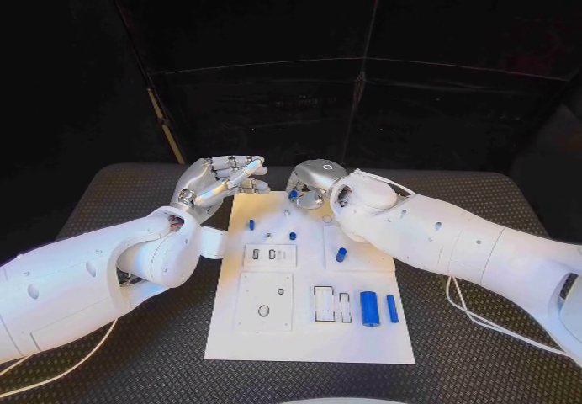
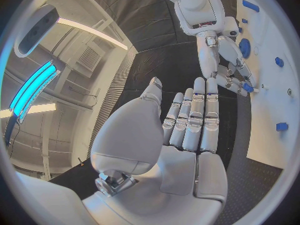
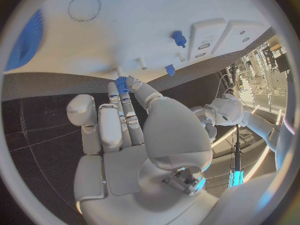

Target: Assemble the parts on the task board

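Right hand (image 3: 134, 130) fingers (image 3: 128, 97) pinch a small blue part (image 3: 120, 85); left hand (image 2: 181, 135) fingers straight, holding nothing.

Overhead head camera; close wrist cameras; shared task board (image 1: 309, 345)

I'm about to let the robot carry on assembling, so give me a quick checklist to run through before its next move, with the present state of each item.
1. Right hand holds a part: ok, a small blue piece is pinched at its fingertips by the far edge of the task board.
2. Left hand free: ok, fingers stretched out, nothing in it.
3. Left hand off the board: ok, it hangs past the far left corner.
4. Loose parts on the board: ok, two blue cylinders lie near the right edge.
5. Which socket the held piece fits: cannot tell.
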### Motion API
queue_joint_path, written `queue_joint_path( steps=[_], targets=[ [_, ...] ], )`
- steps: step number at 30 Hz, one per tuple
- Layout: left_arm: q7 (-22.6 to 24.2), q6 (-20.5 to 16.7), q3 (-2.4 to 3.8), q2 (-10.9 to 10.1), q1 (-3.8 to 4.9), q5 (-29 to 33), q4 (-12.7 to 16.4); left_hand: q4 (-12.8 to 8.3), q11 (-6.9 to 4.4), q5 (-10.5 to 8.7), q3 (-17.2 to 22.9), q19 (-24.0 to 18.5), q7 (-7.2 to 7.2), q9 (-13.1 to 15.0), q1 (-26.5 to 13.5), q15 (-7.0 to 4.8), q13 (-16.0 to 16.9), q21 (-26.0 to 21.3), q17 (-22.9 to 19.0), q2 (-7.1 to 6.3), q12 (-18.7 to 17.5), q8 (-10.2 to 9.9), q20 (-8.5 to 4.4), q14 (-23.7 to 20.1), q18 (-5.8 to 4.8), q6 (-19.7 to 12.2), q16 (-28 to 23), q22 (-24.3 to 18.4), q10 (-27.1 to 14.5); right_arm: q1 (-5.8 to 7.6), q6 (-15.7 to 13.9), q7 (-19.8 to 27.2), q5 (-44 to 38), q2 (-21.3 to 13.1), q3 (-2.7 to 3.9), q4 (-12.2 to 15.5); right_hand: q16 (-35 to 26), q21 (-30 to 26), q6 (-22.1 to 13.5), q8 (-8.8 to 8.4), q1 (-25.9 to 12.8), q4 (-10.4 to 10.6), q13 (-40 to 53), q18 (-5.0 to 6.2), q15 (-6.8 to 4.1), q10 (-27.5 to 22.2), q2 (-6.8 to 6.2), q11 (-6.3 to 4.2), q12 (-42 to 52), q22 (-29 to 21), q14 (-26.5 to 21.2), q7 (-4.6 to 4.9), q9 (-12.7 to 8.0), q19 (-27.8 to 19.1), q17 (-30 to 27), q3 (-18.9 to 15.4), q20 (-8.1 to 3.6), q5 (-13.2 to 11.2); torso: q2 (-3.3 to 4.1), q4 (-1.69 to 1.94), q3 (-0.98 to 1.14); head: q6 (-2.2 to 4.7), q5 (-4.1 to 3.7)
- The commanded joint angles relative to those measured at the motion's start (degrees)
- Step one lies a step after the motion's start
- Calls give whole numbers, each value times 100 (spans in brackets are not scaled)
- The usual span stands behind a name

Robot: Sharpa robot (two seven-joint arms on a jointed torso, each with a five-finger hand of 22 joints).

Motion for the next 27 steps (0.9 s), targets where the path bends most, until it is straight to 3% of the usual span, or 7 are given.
queue_joint_path(
  steps=[1, 13, 27],
  targets=[
    [25, 76, 7, 0, 16, -23, 18, -7, -14, -21, -20, 36, 18, -5, 35, 21, -8, -31, 8, 31, -34, -21, 13, 30, 76, 41, -35, -8, 43, 22, 126, -54, -160, 44, 3, -48, 11, 25, -28, -25, -41, 16, -5, -28, 43, -44, -68, 3, 4, -12, 136, -15, 0, -43, -18, 51, 17, -38, 3, -4, 3, -17, 1],
    [21, 111, 7, 4, 23, -23, 26, -9, -14, -23, -28, 34, 18, -6, 34, 23, -9, -38, 12, 32, -45, -30, 13, 26, 75, 45, -49, -14, 45, 26, 262, -300, -429, 178, 1, -195, -4, 10, -54, -27, -78, 46, -9, -21, 47, -92, -114, 8, -1, -45, 126, -19, 0, -73, -55, 98, 21, -53, 5, 1, 3, -40, 3],
    [6, 121, 7, 3, 25, -23, 15, -9, -14, -23, -29, 34, 18, -7, 34, 23, -9, -39, 12, 32, -47, -32, 14, 25, 75, 45, -51, -15, 45, 27, 368, -291, -404, 224, -2, -252, -347, -319, -453, -38, -239, 266, -26, 87, 170, -867, -462, 156, 13, -648, -27, 72, -10, -481, -639, 141, 130, -210, 7, -6, 1, -44, 5]
  ],
)
